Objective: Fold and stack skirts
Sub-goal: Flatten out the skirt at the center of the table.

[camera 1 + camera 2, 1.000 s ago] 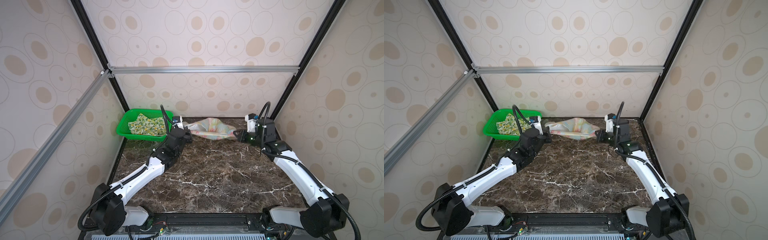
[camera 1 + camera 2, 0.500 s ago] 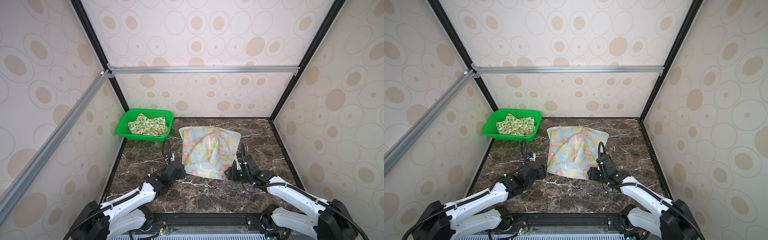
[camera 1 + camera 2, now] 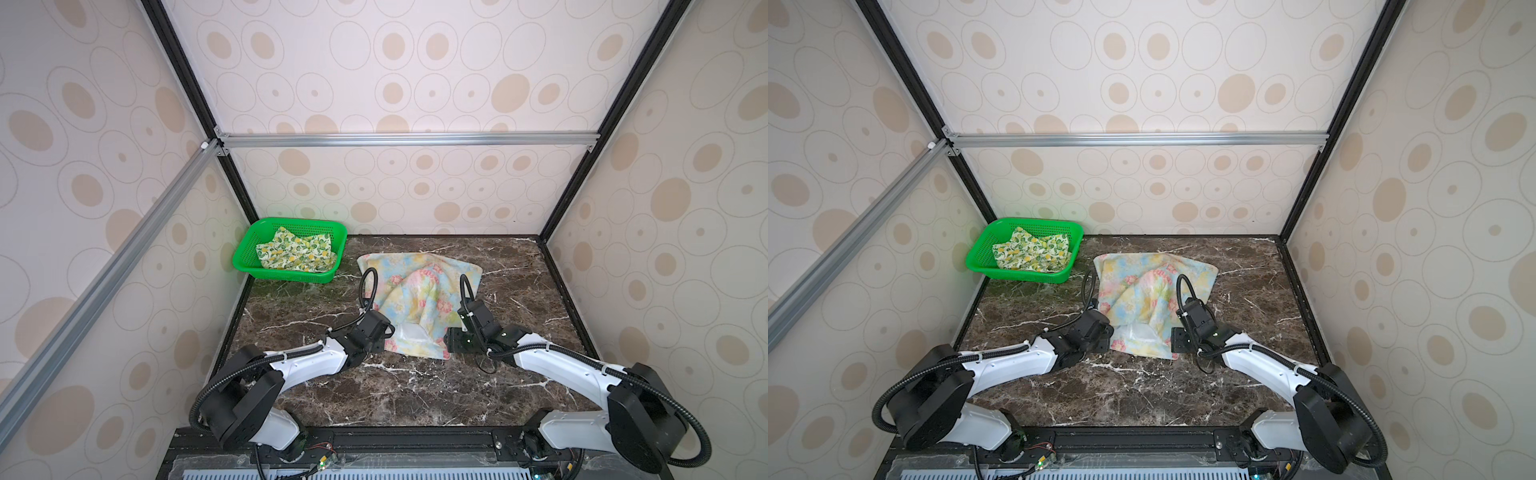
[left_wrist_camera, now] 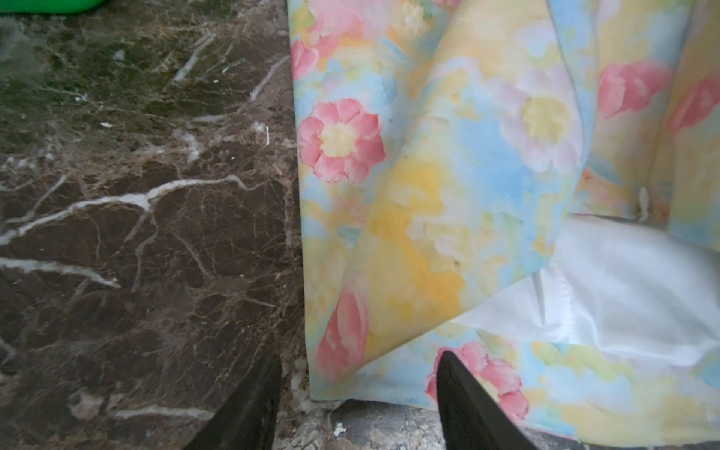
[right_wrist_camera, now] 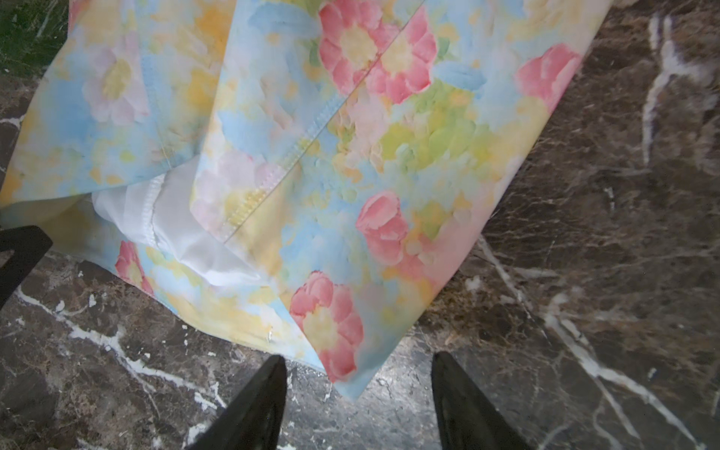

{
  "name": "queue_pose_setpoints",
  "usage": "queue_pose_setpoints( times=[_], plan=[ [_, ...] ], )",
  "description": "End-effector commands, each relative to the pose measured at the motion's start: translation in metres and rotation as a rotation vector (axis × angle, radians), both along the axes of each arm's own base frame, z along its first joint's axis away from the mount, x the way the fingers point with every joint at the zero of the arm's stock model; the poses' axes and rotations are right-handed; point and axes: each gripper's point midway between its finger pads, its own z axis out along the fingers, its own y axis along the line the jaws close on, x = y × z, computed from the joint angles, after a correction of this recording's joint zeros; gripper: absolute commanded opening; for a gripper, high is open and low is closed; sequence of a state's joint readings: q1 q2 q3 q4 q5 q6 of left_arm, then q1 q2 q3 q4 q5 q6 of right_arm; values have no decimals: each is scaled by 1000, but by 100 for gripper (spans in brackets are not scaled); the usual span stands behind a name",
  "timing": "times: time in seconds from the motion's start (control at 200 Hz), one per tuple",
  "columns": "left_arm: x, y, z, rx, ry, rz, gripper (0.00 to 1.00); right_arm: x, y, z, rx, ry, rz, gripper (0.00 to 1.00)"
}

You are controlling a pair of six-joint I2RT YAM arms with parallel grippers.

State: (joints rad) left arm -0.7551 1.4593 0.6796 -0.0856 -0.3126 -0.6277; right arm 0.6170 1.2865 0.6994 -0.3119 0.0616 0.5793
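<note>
The left tool (image 4: 358,374) stands with its jaws apart and nothing pinched between them, the near left corner of the floral skirt (image 3: 419,291) lying just ahead of its fingertips. The right tool (image 5: 358,362) is the same, spread wide and empty, with the other near corner pointing into its gap. Both sit low at the skirt's near hem, one at each side.

From where I stand, the step in hand looks like the laying-out of this first skirt. It is spread on the worktop (image 3: 415,395) but not flat: a loose ridge of cloth runs down its middle, and a patch of white lining (image 4: 623,292) shows at the near hem. The next move, I'd judge, calls for both tools to close on those near corners together. They would need to catch the printed layers and the slippery lining in one bite, then either draw the ridge out or carry the hem away from the bases for the fold.

The arms reach forward from their bases at the near edge, forearms low and close to level. The wrists turn in toward each other, so the two tools face the hem from either side.

Farther off, the lemon skirt (image 3: 297,249) lies crumpled in the green basket (image 3: 291,275) at the far left corner, well apart from both tools — untouched
</note>
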Motion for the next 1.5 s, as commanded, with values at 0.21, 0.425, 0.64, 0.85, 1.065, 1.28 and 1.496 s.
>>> queue_pose_setpoints(
  times=[0.21, 0.425, 0.64, 0.85, 1.065, 1.28, 1.496],
  plan=[
    [28, -19, 19, 8, -94, -11, 55, 2, 7, -5, -3, 6, 10, 62],
    [37, -19, 16, 49, -104, -4, 40, -3, 14, -10, -165, -7, 75, 62],
    [34, -16, 12, 56, -97, 4, 20, 2, 28, -8, -378, -86, 156, 62],
    [31, -9, 12, 64, -97, 22, 0, 15, 43, -19, -469, -94, 173, 63],
    [27, -4, 14, 61, -105, 30, 0, 34, 45, -26, -543, -125, 133, 51],
    [25, 4, 16, 80, -107, 54, 0, 33, 37, -25, -577, -109, 98, 2],
    [22, 16, 16, 117, -102, 95, 0, 17, 14, -4, -564, -121, 70, 0]
  ],
)
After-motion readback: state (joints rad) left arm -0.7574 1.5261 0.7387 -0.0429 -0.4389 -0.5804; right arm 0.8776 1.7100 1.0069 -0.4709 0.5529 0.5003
